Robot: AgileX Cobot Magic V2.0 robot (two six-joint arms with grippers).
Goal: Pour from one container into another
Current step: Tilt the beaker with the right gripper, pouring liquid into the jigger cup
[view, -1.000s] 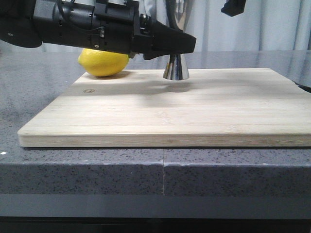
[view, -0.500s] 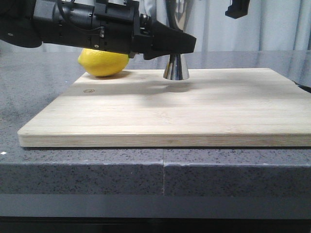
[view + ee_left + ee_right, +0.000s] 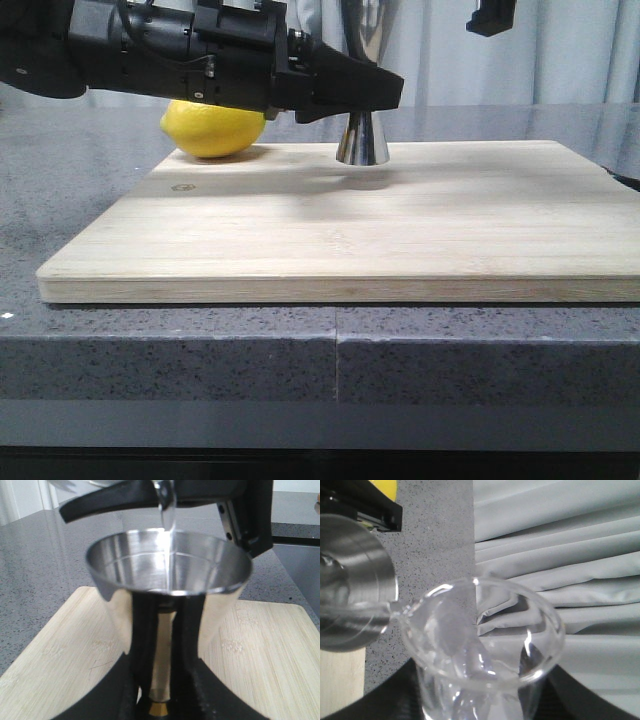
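Note:
The steel jigger (image 3: 362,140) stands on the wooden board (image 3: 380,230), its upper cup (image 3: 167,575) open. My left gripper (image 3: 365,92) is shut on its narrow waist just above the gold band (image 3: 159,709), one finger (image 3: 142,645) on each side. The clear glass beaker (image 3: 480,635) is tilted, its spout over the jigger's rim (image 3: 350,590). My right gripper (image 3: 482,690) is shut on it. A thin clear stream (image 3: 168,520) falls into the cup. In the front view the beaker is out of view and only a bit of the right gripper (image 3: 492,15) shows at the upper edge.
A yellow lemon (image 3: 213,128) lies at the board's far left corner, behind the left arm (image 3: 170,50). The board rests on a speckled grey counter (image 3: 80,180). Pale curtains (image 3: 555,540) hang behind.
In the front view the right gripper has barely moved. The left arm and the jigger have not moved.

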